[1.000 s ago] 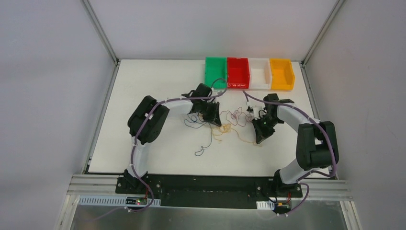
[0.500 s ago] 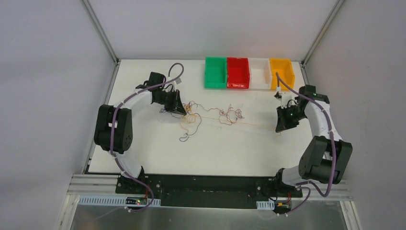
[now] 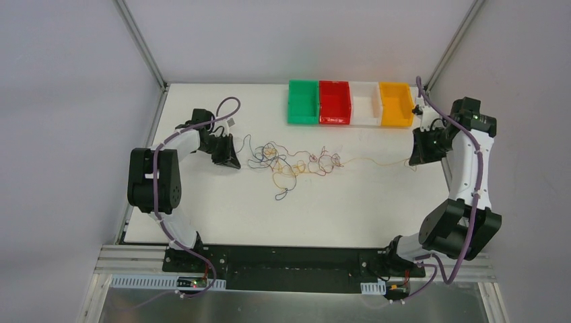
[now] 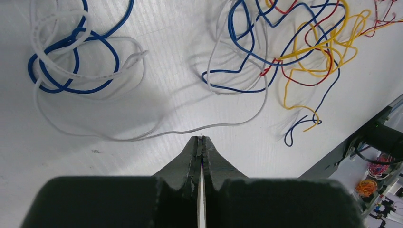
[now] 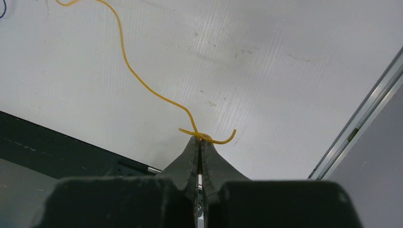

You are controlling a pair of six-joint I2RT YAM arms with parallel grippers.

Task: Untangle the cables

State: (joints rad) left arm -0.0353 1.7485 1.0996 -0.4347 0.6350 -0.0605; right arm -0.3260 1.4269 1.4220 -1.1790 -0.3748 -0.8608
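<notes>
The cables [image 3: 289, 161] lie spread in a loose line across the middle of the table: orange-yellow, red, dark blue and whitish wires, still crossing each other. My right gripper [image 3: 412, 161] is at the table's right edge, shut on the end of an orange-yellow wire [image 5: 142, 83] pinched at its tips [image 5: 202, 137]; the wire runs left to the tangle. My left gripper [image 3: 232, 161] is left of the tangle, jaws shut [image 4: 200, 138]. A whitish wire [image 4: 142, 135] passes just beyond its tips, and I see no wire between them. A blue and white loop [image 4: 71, 66] lies ahead on the left.
Four bins stand in a row at the back: green [image 3: 303, 101], red [image 3: 334, 102], white [image 3: 364, 102] and orange [image 3: 395, 103]. The table's right edge rail [image 5: 361, 123] is close to my right gripper. Grey walls enclose the table.
Both arms have swung outward, left gripper leftward and right gripper to the right edge. The orange-yellow wire has been drawn out and the tangle has spread into a line.
</notes>
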